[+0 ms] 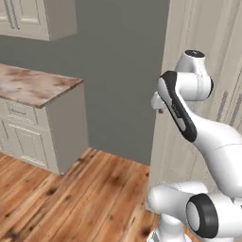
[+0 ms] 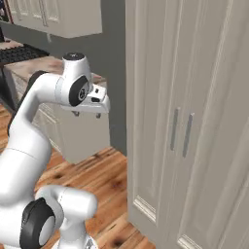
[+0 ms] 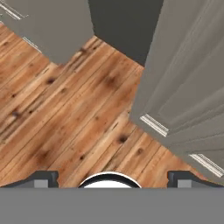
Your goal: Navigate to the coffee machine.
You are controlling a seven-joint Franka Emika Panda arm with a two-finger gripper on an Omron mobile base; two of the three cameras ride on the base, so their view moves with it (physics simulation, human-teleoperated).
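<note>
The coffee machine is out of view. My gripper [image 2: 86, 115] hangs folded close to the arm, pointing down at the wood floor [image 3: 65, 113], and it is open with nothing between its fingers. In the hand view the two dark fingertips [image 3: 43, 178] stand far apart at the bottom, over bare planks. In the left base view the gripper [image 1: 158, 106] sits right in front of the tall cabinet's edge.
A tall beige pantry cabinet [image 2: 194, 121] with two vertical handles [image 2: 181, 129] stands close on the right. A marble-topped counter end [image 1: 33, 85] with beige base cabinets [image 1: 28, 137] lies to the left. Between them is a grey wall [image 1: 118, 71] and open floor [image 1: 71, 198]. Wall cabinets [image 1: 33, 16] hang above.
</note>
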